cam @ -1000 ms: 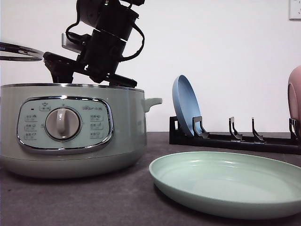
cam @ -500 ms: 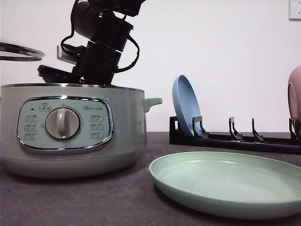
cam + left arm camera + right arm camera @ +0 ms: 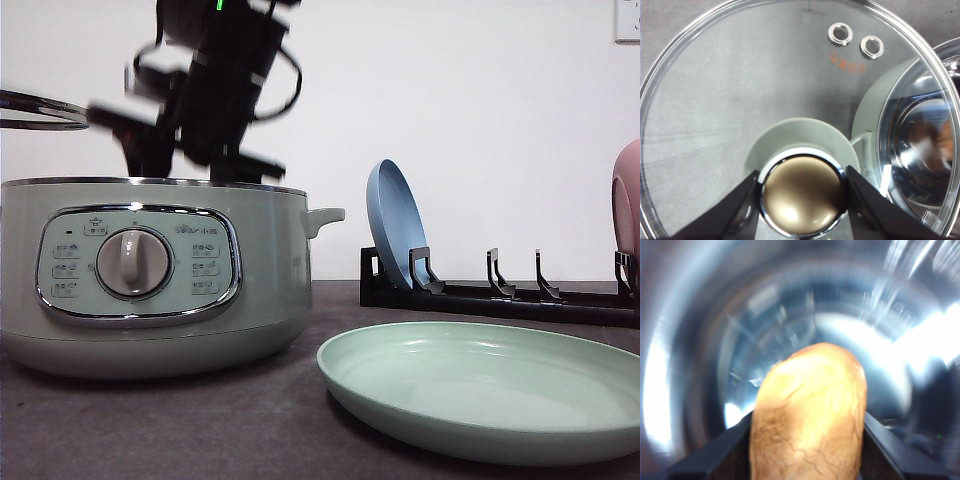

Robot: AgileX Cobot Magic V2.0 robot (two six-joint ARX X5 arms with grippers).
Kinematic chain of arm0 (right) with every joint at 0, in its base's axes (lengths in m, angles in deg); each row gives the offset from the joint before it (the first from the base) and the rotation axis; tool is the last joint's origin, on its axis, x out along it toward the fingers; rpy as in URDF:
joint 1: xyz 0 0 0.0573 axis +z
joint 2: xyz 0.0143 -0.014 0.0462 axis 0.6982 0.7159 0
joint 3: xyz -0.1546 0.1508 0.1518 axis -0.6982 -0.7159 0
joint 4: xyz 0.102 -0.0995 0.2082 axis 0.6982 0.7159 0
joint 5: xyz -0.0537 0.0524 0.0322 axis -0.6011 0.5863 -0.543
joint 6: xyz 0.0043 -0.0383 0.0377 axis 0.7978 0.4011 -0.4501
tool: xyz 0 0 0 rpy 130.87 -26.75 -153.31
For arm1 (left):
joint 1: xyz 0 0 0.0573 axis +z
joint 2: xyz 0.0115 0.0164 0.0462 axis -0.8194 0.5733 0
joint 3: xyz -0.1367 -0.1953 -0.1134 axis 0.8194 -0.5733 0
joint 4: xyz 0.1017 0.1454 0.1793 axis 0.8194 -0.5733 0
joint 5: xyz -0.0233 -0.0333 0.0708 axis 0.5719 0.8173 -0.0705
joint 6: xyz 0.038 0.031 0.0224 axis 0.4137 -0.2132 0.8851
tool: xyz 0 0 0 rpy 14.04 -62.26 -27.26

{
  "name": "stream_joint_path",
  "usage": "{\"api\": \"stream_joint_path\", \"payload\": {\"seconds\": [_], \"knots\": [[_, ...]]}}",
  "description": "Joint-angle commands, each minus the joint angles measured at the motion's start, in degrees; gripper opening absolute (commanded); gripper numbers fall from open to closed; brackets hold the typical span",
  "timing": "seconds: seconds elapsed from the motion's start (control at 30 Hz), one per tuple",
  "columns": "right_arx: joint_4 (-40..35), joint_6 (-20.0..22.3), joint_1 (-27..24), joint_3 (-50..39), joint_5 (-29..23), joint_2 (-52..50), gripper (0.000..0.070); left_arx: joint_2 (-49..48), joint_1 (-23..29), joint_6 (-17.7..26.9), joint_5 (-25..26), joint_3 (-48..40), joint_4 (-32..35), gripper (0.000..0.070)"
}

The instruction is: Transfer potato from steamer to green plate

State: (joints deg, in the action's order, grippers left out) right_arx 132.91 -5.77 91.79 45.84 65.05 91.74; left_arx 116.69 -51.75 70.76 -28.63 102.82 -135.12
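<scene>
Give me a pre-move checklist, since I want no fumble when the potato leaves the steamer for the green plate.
1. Grip on the potato: ok, the right gripper has a finger on each side of it.
2. Lid off the steamer: ok, the left gripper holds the glass lid by its knob, off to the side of the pot.
3. Potato above the steamer's rim: not yet, it is still inside the pot and steel wall surrounds it.
4. Green plate bare: ok, nothing lies in it.
5. Path to the plate: ok, open table between them; the rack with the blue plate stands behind.
</scene>
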Motion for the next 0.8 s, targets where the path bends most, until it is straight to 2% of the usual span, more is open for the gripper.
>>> {"api": "stream_joint_path", "payload": {"seconds": [0.0,0.17,0.3,0.53,0.67,0.77], "knots": [[0.51,1.83,0.19,2.91,-0.02,-1.92,0.0198,-0.31,0.13,0.13,0.13,2.14,1.05,0.0009],[5.04,4.31,-0.63,5.04,0.02,-7.89,0.0198,-0.31,0.09,0.13,0.69,2.14,1.01,0.0009],[9.21,6.40,-1.81,5.08,0.00,-13.60,0.0198,-0.31,0.09,0.13,3.22,2.14,1.05,0.0009],[16.76,7.97,-5.66,4.71,-0.01,-21.35,0.0198,-0.31,-1.22,0.13,3.79,2.14,1.04,0.0009],[18.32,8.38,-8.05,0.28,0.00,-25.64,0.0198,-0.31,-2.62,0.11,5.14,2.14,1.15,0.0009],[16.71,8.45,-9.34,-7.03,0.01,-29.97,0.0198,-0.31,-4.29,0.10,5.49,2.14,1.29,0.0009]]}}
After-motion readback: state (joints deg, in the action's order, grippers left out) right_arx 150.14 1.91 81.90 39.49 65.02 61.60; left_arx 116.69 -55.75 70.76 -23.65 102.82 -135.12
